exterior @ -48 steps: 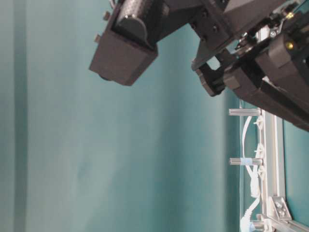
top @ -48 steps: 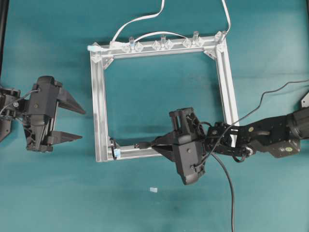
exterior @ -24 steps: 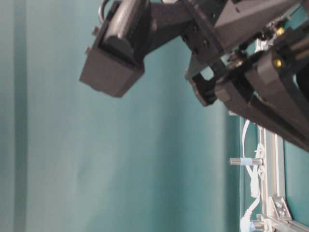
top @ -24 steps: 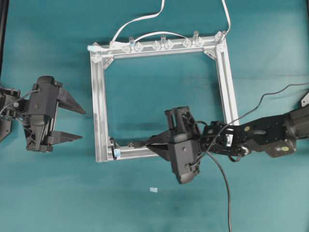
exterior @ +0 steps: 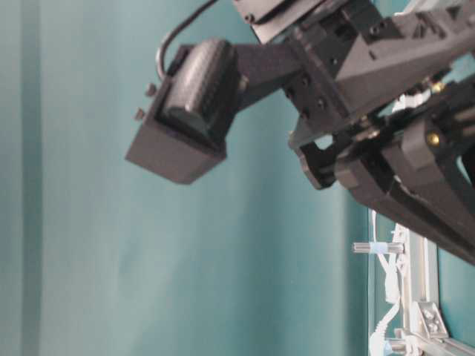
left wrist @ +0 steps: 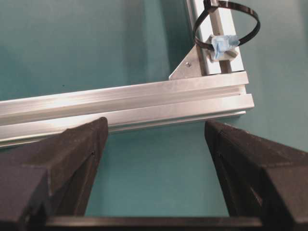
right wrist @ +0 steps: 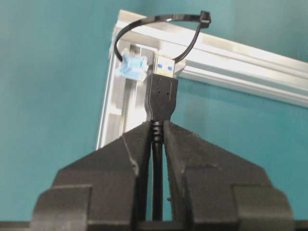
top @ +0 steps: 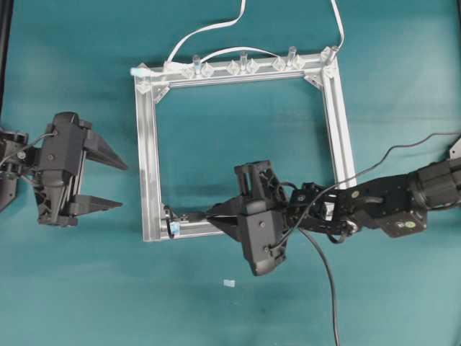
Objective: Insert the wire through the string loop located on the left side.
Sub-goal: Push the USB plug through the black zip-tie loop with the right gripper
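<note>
Black wire (right wrist: 161, 103) sat pinched behind its plug in the right gripper (right wrist: 155, 139), silvery tip at the cable-tie loop (right wrist: 159, 36) on the frame (top: 148, 158) corner. Risk: the plug could snag or push the loop aside. Right arm reached low across; left gripper (top: 97, 180) waited beside the frame, jaws wide apart.

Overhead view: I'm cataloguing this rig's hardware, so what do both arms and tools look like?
Both arms are matte black. The left tool has two long, tapering wedge fingers; the right tool carries a boxy black housing. Thin black cables loop along each wrist.
</note>
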Action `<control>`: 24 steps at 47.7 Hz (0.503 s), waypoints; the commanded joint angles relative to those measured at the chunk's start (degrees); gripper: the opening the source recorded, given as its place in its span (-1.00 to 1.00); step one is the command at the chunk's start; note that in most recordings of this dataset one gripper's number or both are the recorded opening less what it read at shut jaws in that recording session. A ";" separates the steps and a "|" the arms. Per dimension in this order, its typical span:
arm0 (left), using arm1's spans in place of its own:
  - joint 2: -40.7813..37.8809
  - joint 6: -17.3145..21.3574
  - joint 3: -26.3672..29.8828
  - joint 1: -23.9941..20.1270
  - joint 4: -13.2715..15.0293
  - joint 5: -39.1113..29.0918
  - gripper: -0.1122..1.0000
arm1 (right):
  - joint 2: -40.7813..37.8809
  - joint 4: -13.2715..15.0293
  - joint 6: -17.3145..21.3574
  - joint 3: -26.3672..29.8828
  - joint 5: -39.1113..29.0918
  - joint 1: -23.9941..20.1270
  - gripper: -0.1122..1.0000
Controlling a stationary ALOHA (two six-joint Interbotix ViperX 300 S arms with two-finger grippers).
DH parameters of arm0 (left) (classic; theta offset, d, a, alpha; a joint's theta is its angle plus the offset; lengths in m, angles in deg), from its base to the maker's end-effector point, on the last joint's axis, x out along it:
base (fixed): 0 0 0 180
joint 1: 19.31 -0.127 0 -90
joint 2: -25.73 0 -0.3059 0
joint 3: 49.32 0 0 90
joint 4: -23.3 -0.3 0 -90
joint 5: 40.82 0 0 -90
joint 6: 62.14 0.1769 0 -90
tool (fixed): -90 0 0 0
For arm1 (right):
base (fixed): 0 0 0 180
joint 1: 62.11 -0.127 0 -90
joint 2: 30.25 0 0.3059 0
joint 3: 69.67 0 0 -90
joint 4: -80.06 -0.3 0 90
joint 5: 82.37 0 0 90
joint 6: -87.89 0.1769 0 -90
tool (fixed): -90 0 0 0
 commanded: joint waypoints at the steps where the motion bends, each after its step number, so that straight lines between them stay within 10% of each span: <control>1: 0.97 -0.18 0.09 0.18 -0.09 0.18 0.65 | 0.62 0.09 0.00 1.93 0.09 0.35 -0.61; 24: 3.60 0.09 -0.79 0.18 -0.09 -0.44 0.65 | -2.72 0.18 0.00 6.24 -0.88 0.53 -0.61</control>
